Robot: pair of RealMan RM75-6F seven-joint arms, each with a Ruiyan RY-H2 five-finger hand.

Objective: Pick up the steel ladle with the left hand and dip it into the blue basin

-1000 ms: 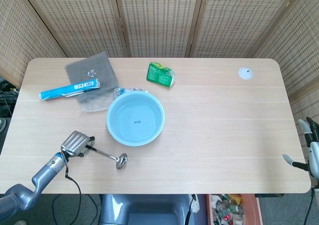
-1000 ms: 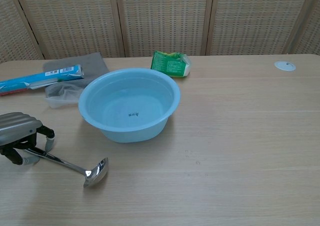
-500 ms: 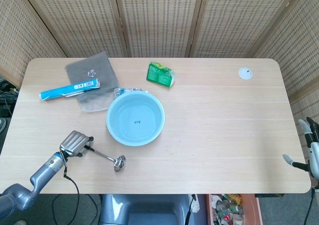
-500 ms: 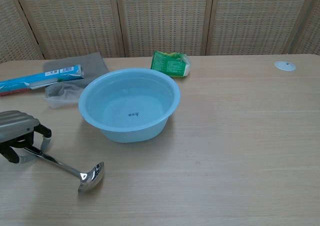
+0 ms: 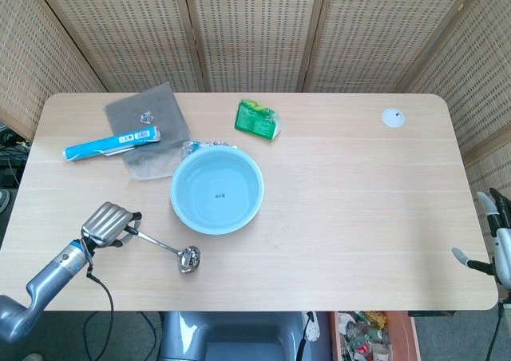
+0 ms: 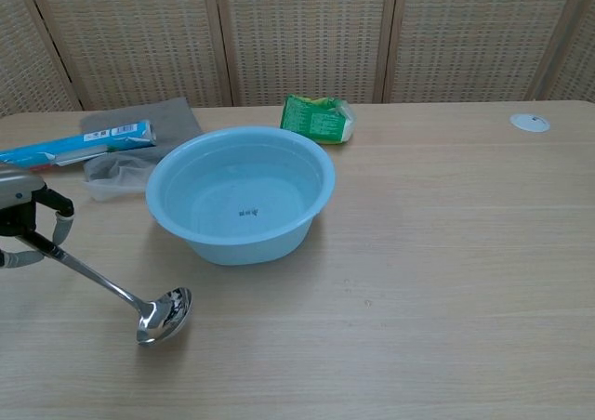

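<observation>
Left of the blue basin (image 6: 240,195), my left hand (image 5: 105,224) grips the steel ladle (image 6: 112,289) by its handle, bowl hanging low so it can swing over the rim.

The steel ladle (image 6: 102,284) is shiny, with a thin straight handle and a small round bowl. Its handle end is gripped in the left hand (image 5: 105,224), raised and slanting down toward the right, while the bowl sits low at the desk (image 5: 335,201) surface, just in front of the blue basin (image 5: 216,190). The basin is round, pale blue, upright and open, standing left of the desk's middle, apart from the ladle.
</observation>
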